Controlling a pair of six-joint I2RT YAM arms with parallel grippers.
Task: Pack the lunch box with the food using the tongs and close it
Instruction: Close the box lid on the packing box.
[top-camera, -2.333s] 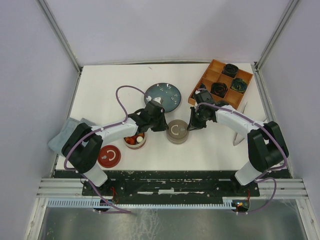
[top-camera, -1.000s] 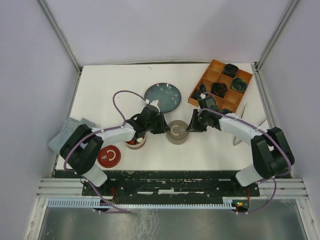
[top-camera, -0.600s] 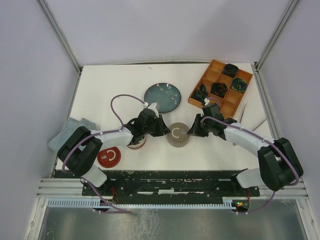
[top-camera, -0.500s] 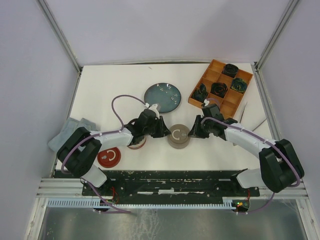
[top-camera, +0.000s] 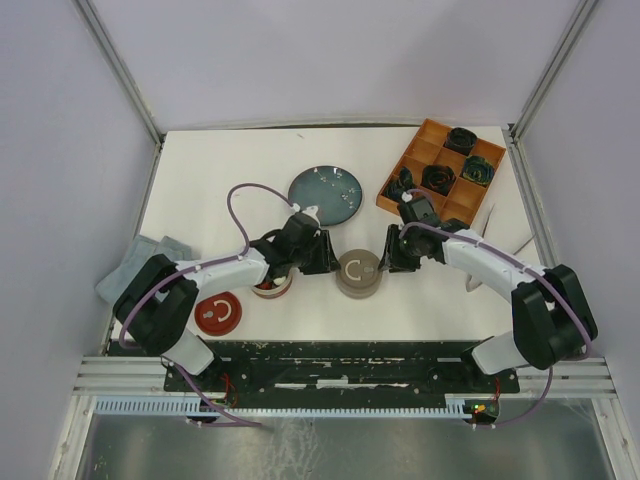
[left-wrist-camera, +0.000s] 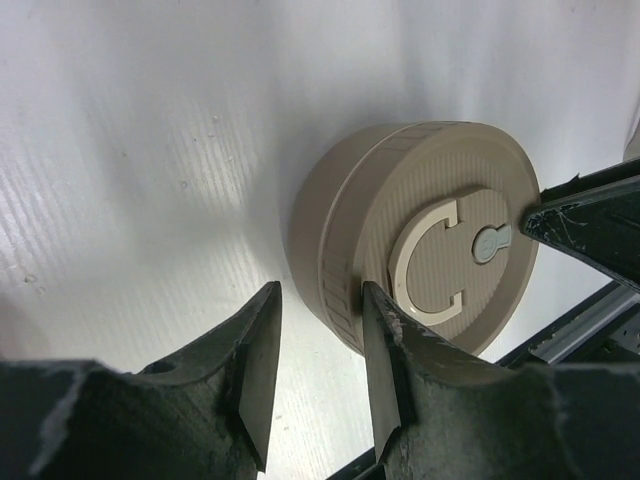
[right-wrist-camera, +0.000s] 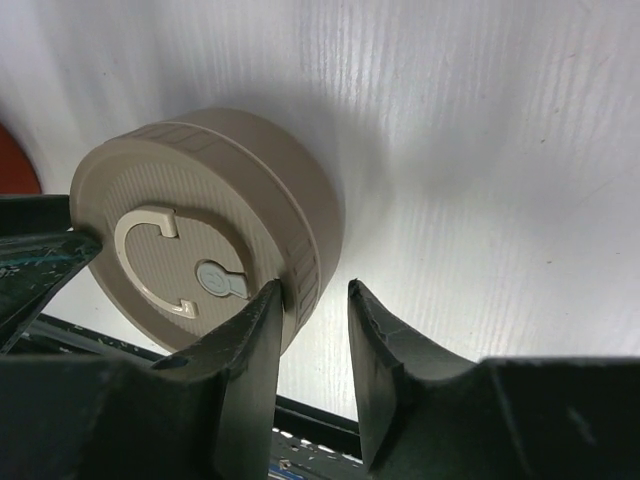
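Left claw (top-camera: 329, 262) and right claw (top-camera: 386, 260) reach inward, flanking lunch box (top-camera: 357, 273)

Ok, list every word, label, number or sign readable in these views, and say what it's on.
None: no words, numbers or brand names are readable in any view.
The only sign-like mark is a raised C-shaped ring on the beige lid, apparently a handle, not lettering; the red lid bears the same.

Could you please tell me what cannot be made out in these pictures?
Contents of the beige round lidded container: its lid hides them in every view.
Reddish open round bowl: top view, the left arm covers most of it.
Long silver metal tongs: top view, the right arm crosses them.
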